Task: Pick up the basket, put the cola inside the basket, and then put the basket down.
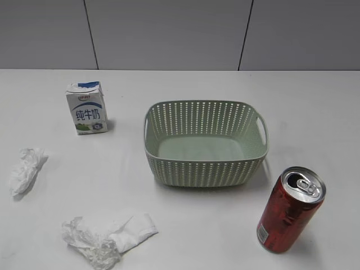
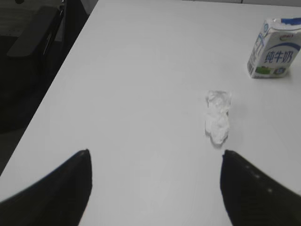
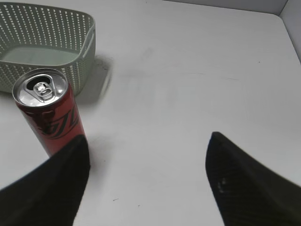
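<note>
On the white table (image 1: 185,230), before grey wall panels (image 1: 169,34), basket (image 1: 205,143) sits.

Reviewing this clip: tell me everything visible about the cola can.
The cola can is tall and slim, with a glossy dark-red metallic body bearing black lettering and a small label patch near its base. Its silver top has the pull tab lying flat, apparently opened. It stands upright on the white table, apart from the green basket, at the basket's near right corner. Nothing touches it except the table.
</note>
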You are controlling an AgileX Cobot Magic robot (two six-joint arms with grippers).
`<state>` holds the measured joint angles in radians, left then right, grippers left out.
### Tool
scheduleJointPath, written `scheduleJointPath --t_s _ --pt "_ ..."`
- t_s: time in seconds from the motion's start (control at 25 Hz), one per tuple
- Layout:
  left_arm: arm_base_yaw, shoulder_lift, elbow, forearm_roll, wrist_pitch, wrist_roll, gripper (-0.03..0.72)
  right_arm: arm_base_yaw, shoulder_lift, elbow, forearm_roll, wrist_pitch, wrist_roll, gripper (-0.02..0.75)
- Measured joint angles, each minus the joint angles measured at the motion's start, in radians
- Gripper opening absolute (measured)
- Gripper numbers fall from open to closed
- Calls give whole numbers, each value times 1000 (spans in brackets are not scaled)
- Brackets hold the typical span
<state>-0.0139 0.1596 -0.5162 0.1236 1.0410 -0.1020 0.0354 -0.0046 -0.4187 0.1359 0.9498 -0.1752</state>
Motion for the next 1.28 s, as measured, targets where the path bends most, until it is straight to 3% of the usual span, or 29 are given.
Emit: scheduleJointPath --t_s 0.4,0.8,1.0,1.28 --pt "0 501 -146 -134 -328 41 610 0 0 0 0 0 0 585" --pt "-13 961 -468 -207 -256 55 579 0 0 0 0 0 0 585" --pt "-124 1171 -638 -212 -208 55 575 0 0 0 0 -1 0 585" --pt "-370 1450 -852 -215 -127 -1 569 0 0 0 0 -1 0 585"
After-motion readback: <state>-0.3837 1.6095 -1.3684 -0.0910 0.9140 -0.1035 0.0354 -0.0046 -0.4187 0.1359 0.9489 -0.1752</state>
